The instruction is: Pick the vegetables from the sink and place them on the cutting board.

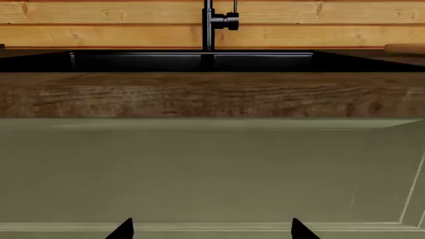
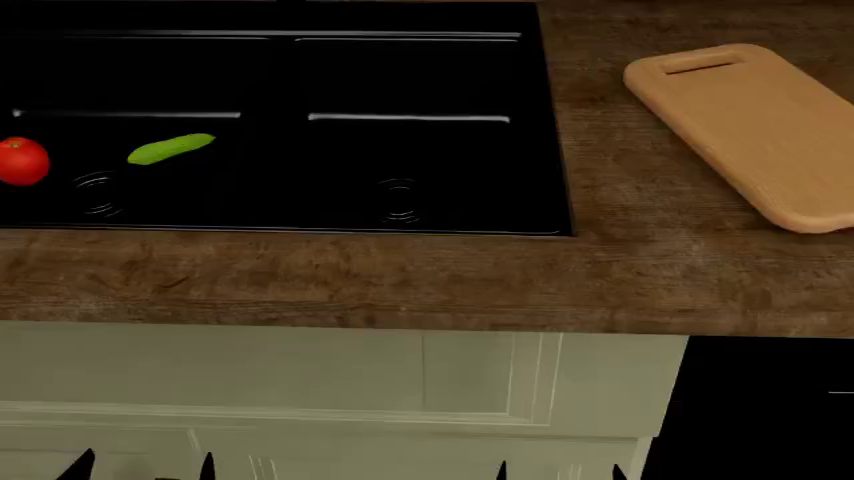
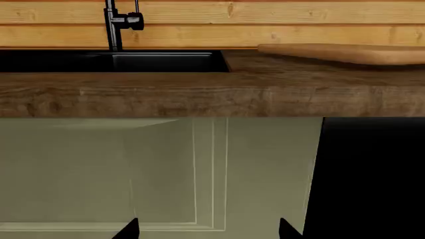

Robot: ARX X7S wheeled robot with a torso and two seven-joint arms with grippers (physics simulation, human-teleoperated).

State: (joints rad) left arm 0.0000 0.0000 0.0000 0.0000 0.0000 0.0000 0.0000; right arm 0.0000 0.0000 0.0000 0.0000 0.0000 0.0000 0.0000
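In the head view a red tomato (image 2: 22, 161) and a green cucumber (image 2: 170, 149) lie in the left basin of the black sink (image 2: 427, 215). The tan cutting board (image 2: 750, 125) rests on the counter at the right; its edge shows as the board (image 3: 345, 53) in the right wrist view. My left gripper (image 2: 140, 467) and right gripper (image 2: 558, 472) hang low in front of the cabinet, below counter height, only the fingertips showing. Both are open and empty: left gripper (image 1: 211, 230), right gripper (image 3: 208, 230). The vegetables are hidden in both wrist views.
A dark wood countertop (image 2: 400, 280) runs across, with its front edge (image 1: 212, 94) above pale green cabinet doors (image 2: 267, 380). A black faucet (image 1: 210, 22) stands behind the sink before a wood-plank wall. A black opening (image 2: 761, 410) lies right of the cabinet.
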